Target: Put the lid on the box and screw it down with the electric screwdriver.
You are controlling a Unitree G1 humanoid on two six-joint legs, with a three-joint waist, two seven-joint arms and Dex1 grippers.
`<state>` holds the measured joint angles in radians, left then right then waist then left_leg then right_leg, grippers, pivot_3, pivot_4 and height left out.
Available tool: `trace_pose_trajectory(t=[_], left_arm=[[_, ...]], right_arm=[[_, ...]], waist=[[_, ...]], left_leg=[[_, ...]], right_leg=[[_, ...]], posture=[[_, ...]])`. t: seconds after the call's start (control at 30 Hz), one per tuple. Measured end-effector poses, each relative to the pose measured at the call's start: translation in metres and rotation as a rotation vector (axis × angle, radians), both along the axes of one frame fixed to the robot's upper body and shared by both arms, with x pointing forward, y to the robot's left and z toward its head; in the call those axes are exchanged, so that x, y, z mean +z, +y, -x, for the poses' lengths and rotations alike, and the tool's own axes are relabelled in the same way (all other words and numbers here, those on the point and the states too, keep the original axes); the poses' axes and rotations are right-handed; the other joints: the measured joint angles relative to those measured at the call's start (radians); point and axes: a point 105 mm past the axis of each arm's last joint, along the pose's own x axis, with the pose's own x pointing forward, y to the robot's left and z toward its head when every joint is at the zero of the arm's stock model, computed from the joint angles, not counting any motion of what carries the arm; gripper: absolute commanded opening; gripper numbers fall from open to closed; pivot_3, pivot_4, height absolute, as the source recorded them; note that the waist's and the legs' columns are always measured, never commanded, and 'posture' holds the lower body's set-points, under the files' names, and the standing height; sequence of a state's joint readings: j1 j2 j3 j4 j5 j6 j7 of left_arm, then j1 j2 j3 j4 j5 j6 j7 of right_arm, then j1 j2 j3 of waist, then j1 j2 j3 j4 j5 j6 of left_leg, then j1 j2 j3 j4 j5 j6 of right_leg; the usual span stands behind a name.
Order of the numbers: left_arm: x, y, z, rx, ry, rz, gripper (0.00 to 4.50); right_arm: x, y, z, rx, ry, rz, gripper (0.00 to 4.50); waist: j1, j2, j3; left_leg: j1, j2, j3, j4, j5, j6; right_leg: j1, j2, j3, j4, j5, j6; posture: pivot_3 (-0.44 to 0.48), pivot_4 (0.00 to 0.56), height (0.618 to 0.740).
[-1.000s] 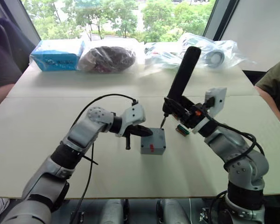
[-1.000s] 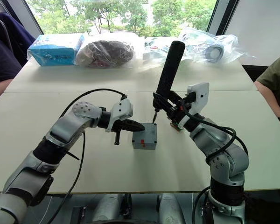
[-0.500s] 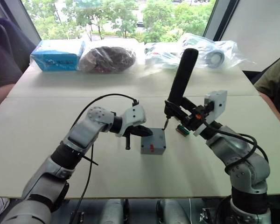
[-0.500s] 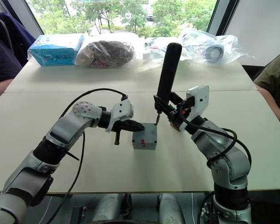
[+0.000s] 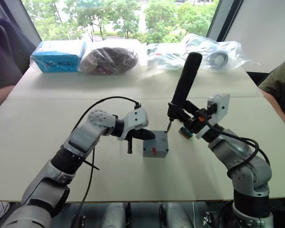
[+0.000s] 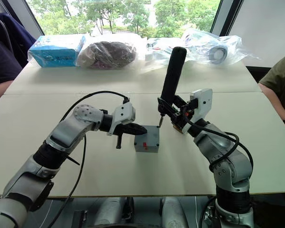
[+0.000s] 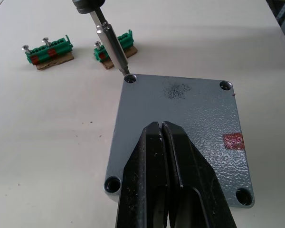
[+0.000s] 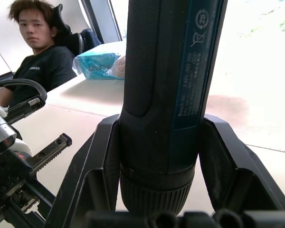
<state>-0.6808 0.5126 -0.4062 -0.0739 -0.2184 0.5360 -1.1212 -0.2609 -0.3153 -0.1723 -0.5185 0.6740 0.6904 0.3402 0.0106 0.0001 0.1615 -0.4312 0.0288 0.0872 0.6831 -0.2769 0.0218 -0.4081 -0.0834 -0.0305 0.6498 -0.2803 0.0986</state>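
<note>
Black fingers of the left gripper (image 7: 167,161) are pressed together with nothing between them, their tips resting flat on the lid (image 7: 190,118), apparently to hold it down. The right gripper (image 8: 161,156) is clamped around the barrel of the screwdriver (image 5: 184,81), one finger on each side, and holds it nearly upright, leaning a little away from the robot.

The bit (image 7: 109,40) comes down at a slant and its tip sits in the screw hole (image 7: 129,79) at one far corner of the lid. Whether a screw head is seated there is hard to make out.

The lid is already on the box (image 5: 155,145), square to it, which stands near the middle of the table (image 5: 47,142); the red mark (image 5: 154,151) faces the robot. So the first half of the task looks done, and the screwing is at its first corner or thereabouts. The other three corner holes (image 7: 225,86) look like dark recesses, and I judge them not yet driven, though I cannot be sure.

Just to the right of the box lie two green blocks (image 7: 48,49) with small screws standing in them, probably the supply for the corners left. A person sits at each side of the table.
</note>
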Motion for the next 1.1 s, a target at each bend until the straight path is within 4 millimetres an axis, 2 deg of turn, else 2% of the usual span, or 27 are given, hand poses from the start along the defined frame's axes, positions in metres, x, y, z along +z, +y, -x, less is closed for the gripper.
trace_pose_trajectory(t=[0.2, 0.4, 1.1], left_arm=[[0.0001, -0.0006, 0.0010, -0.007, 0.000, -0.001, 0.00], [-0.0002, -0.0009, 0.0011, -0.010, 0.002, 0.000, 0.00], [-0.0004, -0.0008, -0.0001, 0.000, 0.000, 0.002, 0.00]], right_arm=[[0.0064, 0.0020, 0.0020, 0.033, -0.009, -0.031, 1.81], [-0.0002, 0.0058, 0.0042, 0.049, 0.012, -0.024, 1.81], [-0.0026, 0.0059, 0.0007, 0.024, -0.026, 0.035, 1.81]], waist=[[0.000, 0.000, 0.000], [0.000, 0.000, 0.000], [0.000, 0.000, 0.000]], left_leg=[[0.000, 0.000, 0.000, 0.000, 0.000, 0.000], [0.000, 0.000, 0.000, 0.000, 0.000, 0.000], [0.001, 0.000, 0.000, 0.000, 0.000, 0.000]], right_leg=[[0.000, 0.000, 0.000, 0.000, 0.000, 0.000], [0.000, 0.000, 0.000, 0.000, 0.000, 0.000], [0.001, 0.000, 0.000, 0.000, 0.000, 0.000]], posture=[[0.000, 0.150, 0.740], [0.000, 0.150, 0.740], [0.000, 0.150, 0.740]])
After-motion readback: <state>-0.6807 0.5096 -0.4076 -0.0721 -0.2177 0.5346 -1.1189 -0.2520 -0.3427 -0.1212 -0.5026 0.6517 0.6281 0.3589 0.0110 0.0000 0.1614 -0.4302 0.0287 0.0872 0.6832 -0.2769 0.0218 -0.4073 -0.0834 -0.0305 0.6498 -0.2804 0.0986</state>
